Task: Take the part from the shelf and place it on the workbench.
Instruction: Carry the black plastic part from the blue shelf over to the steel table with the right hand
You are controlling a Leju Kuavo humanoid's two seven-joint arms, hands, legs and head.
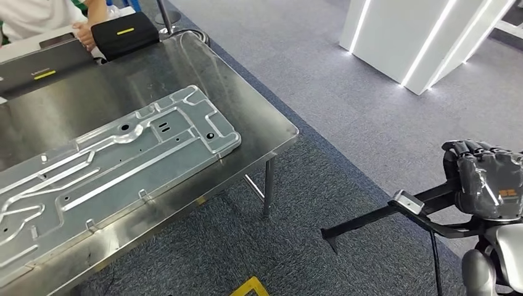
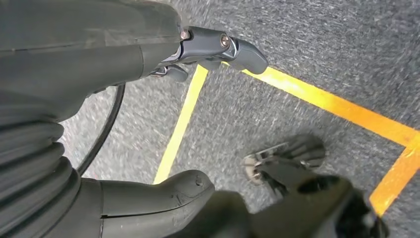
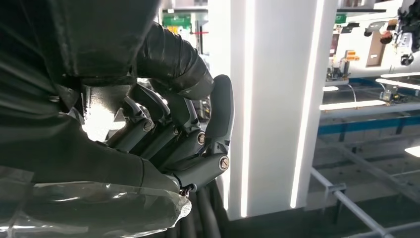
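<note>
Part [image 1: 425, 213] is a long black bracket-looking strip, held in the right hand [image 1: 487, 179] out over the grey carpet [image 1: 345, 111], well clear of the desk [image 1: 259, 111] corner. Fingers [image 3: 198, 141] are curled tight around it. A big embossed metal plate [image 1: 111, 166] lies on the desk. Left hand [image 2: 163, 119] hangs over the carpet's yellow lines [image 2: 322, 101], fingers apart, holding nothing.

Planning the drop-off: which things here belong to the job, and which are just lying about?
Job: black part, held in the right robot hand; workbench.
Lying about: grooved metal plate; black case; laptop; yellow floor tape.
</note>
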